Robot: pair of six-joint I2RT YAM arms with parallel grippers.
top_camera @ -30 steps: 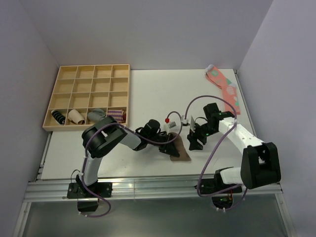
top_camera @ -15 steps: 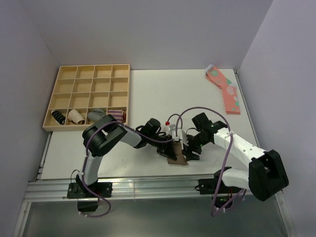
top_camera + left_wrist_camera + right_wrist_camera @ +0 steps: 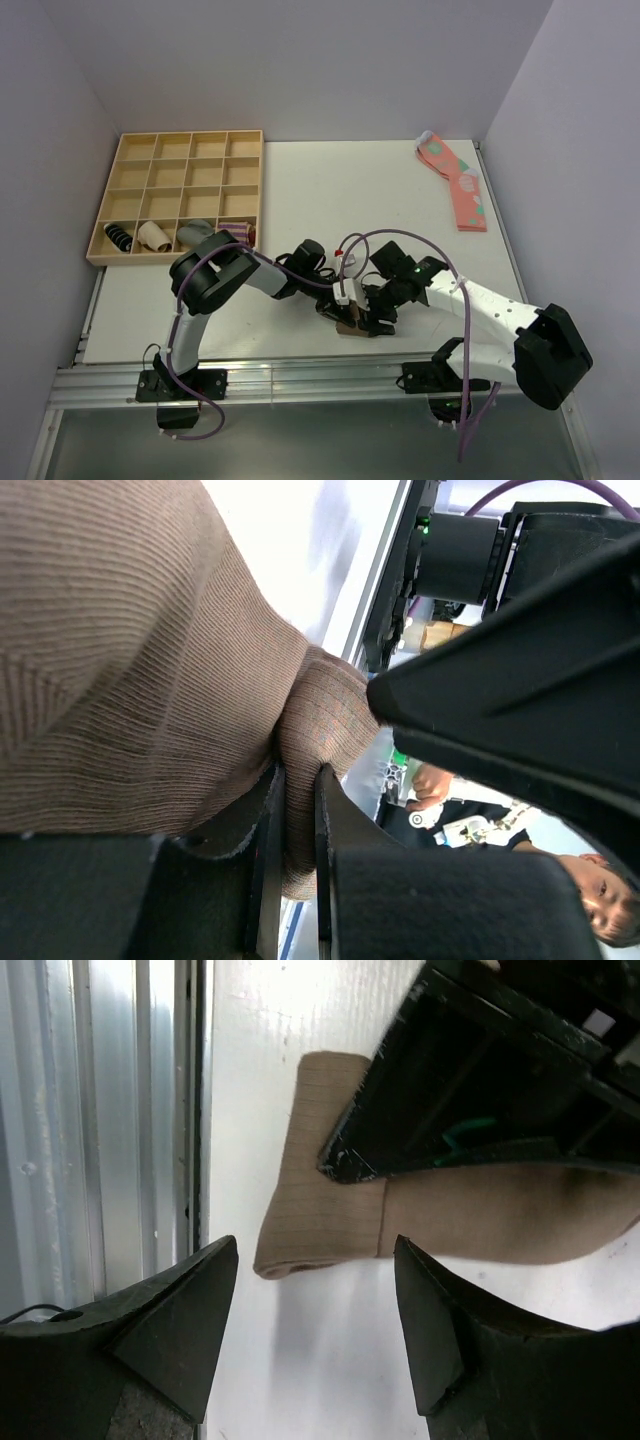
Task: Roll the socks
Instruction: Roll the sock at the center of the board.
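The tan-brown sock [image 3: 349,326] lies near the table's front edge, mostly hidden under both grippers in the top view. My left gripper [image 3: 298,772] is shut on a bunched fold of the sock [image 3: 150,650], whose ribbed knit fills the left wrist view. In the top view the left gripper [image 3: 337,307] sits at the sock's left side. My right gripper [image 3: 312,1250] stands open just over the table, its fingertips either side of the sock's folded end [image 3: 320,1220] without touching it. The right gripper [image 3: 373,318] is close against the left one. No striped cuff shows.
A wooden compartment tray [image 3: 190,133] stands at the back left with small sock bundles [image 3: 153,235] in its front row. A coral-pink dotted sock [image 3: 458,180] lies at the back right. The metal rail [image 3: 100,1160] of the table's front edge runs right beside the sock.
My right arm has swung left and toward the front edge, bringing its gripper up to the sock and opening it slightly. The visible part of the sock has shrunk. The left gripper has kept its grip.
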